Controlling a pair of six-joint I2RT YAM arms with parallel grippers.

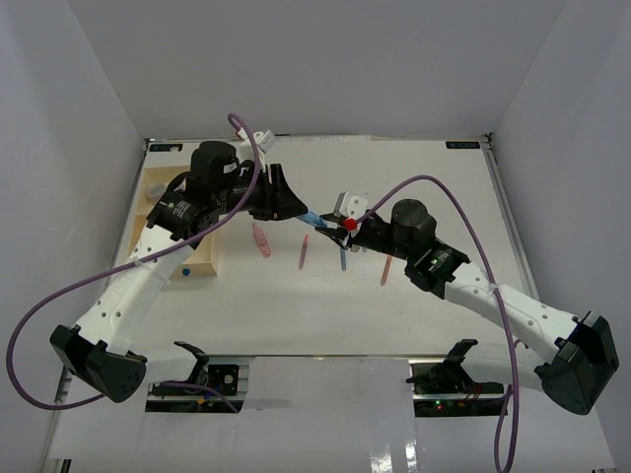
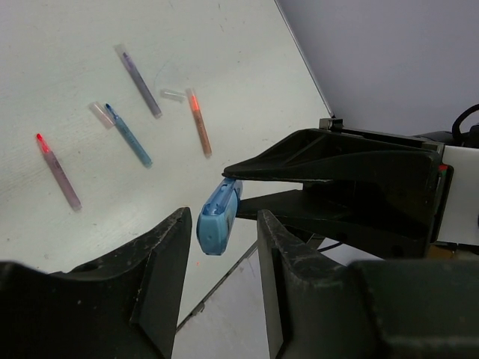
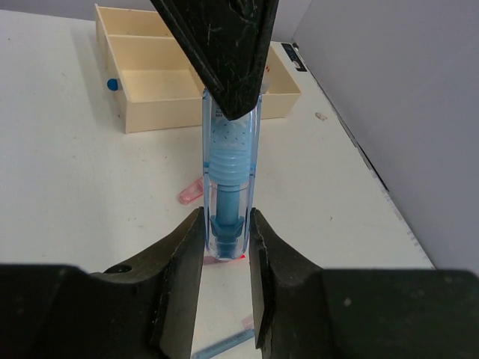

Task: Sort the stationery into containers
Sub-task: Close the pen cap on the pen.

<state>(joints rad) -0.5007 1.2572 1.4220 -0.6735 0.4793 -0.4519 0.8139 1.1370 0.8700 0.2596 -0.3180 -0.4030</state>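
A translucent blue marker (image 3: 227,202) is held in the air over the middle of the table, with my right gripper (image 3: 226,224) shut on its lower end. Its other end (image 2: 218,218) sits between the fingers of my left gripper (image 2: 224,217), which stands open with a gap on each side. In the top view the two grippers meet at the marker (image 1: 314,219). On the table lie a red-tipped pen (image 2: 58,170), a blue pen (image 2: 129,135), a grey-purple pen (image 2: 140,81) and an orange pen (image 2: 199,122). The cream tray (image 3: 187,112) stands at the left, and one of its compartments holds a clear thing.
Loose caps lie among the pens: a clear cap (image 2: 172,94) and a pink cap (image 2: 100,114). A small blue piece (image 3: 112,84) rests against the tray's outer wall. The tray (image 1: 197,268) is partly under my left arm. Grey walls enclose the table.
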